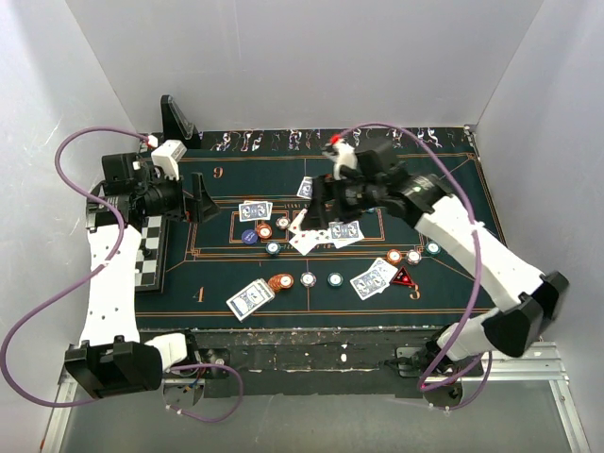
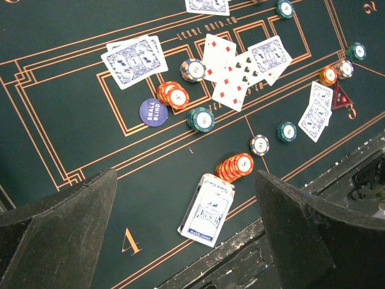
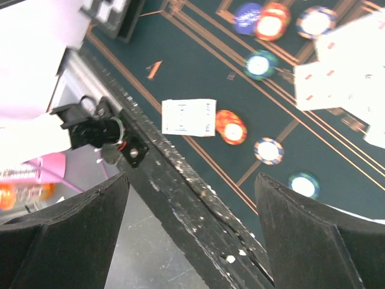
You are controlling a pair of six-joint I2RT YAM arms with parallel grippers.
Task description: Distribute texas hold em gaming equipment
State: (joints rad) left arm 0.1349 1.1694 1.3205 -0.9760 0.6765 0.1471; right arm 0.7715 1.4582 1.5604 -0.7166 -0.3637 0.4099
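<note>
The left gripper (image 2: 185, 176) and right gripper (image 3: 191, 178) hung wide open and empty over the green mat (image 2: 60, 120), where cards (image 2: 135, 60), chips (image 2: 233, 167) and a red triangle (image 2: 343, 97) lay scattered.

face-up cards (image 2: 227, 78) mat (image 1: 217, 274) centre | deck (image 1: 250, 299) front-left, chip stack (image 1: 280, 282) just right | board (image 1: 153, 257) left of mat

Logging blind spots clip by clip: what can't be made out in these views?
Top view: face-up cards partly covered by the right gripper; chip markings too small.
Right wrist view: motion blur smears the orange chip stack; face-up cards cut by the right edge.
Left wrist view: a blue-backed card cut by the top edge.
</note>
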